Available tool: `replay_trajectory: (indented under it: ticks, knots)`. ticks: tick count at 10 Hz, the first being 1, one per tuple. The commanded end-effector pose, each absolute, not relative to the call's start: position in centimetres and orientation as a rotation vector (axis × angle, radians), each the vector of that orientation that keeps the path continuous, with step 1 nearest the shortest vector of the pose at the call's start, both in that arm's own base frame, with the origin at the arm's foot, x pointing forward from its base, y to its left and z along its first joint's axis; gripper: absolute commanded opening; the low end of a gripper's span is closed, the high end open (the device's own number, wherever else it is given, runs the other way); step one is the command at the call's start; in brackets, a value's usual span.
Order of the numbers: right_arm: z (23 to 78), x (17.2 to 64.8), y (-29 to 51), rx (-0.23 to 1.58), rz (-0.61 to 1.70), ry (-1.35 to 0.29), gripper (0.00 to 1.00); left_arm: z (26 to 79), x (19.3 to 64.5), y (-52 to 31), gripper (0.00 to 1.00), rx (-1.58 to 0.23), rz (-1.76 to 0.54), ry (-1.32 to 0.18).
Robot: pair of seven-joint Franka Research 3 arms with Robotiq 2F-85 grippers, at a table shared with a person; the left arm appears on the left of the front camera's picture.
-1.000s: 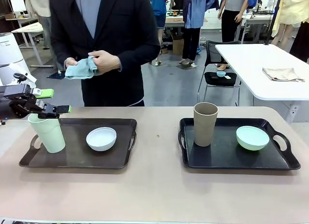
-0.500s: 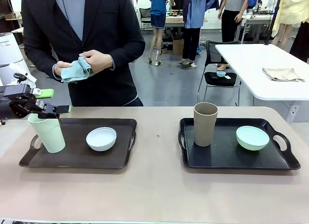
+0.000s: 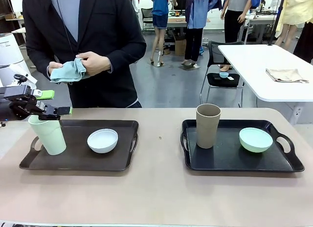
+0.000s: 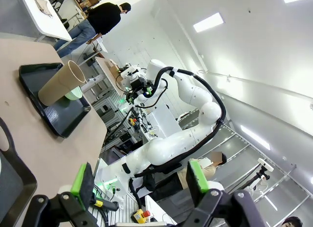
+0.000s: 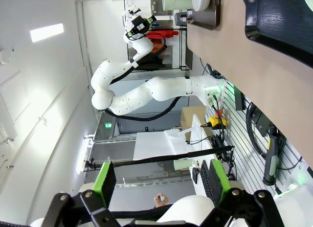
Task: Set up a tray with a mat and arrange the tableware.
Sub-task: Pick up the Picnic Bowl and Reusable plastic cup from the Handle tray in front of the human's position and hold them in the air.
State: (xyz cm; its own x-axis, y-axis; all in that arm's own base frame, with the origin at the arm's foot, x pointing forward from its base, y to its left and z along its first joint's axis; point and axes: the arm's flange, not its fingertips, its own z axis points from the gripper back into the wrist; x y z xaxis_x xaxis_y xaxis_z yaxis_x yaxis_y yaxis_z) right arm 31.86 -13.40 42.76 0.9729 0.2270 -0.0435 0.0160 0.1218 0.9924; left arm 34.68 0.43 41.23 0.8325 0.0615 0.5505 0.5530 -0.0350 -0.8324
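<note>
A pale green cup (image 3: 47,134) and a white bowl (image 3: 102,140) stand on the left black tray (image 3: 73,161). On the right black tray (image 3: 230,161) are a tan-brown cup (image 3: 208,125) and a mint green bowl (image 3: 256,139). My left gripper (image 3: 55,102) hovers open well above the table, holding nothing. The left wrist view has the open left gripper (image 4: 140,178) in front, with the tan-brown cup (image 4: 61,82) far off. My right gripper (image 5: 162,180) is open and empty, well away from the table. The person holds a light blue cloth (image 3: 66,70) in both hands.
The person stands at the far edge behind the left tray. Bare tan table (image 3: 159,188) lies between the trays and in front of them. The right tray's handle (image 3: 286,141) sits near the table's right end.
The person has stepped toward picture left with the cloth, hands lower and further left. Both arms and all tableware stay where they were.
</note>
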Motion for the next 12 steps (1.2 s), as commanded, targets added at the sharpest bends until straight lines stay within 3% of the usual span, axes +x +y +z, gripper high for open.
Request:
replay_trajectory:
  ticks: [1, 7, 9, 12]
  knots:
    - [42.5, 31.6, -13.7, 1.446, 0.179, 0.204, 1.0, 41.3, 34.6, 0.7, 1.0, -1.567, -0.449, -0.515]
    - [42.8, 31.9, -13.4, 1.443, 0.156, 0.202, 1.0, 41.2, 34.7, 0.4, 1.0, -1.572, -0.422, -0.501]
    - [48.7, 30.6, -8.2, 1.3, 0.092, 0.067, 1.0, 44.9, 34.5, 4.1, 1.0, -1.306, -0.908, -0.77]
    - [62.6, 29.9, 4.4, 1.005, 0.055, -0.127, 1.0, 52.0, 33.9, 13.1, 1.0, -0.949, -1.245, -0.91]
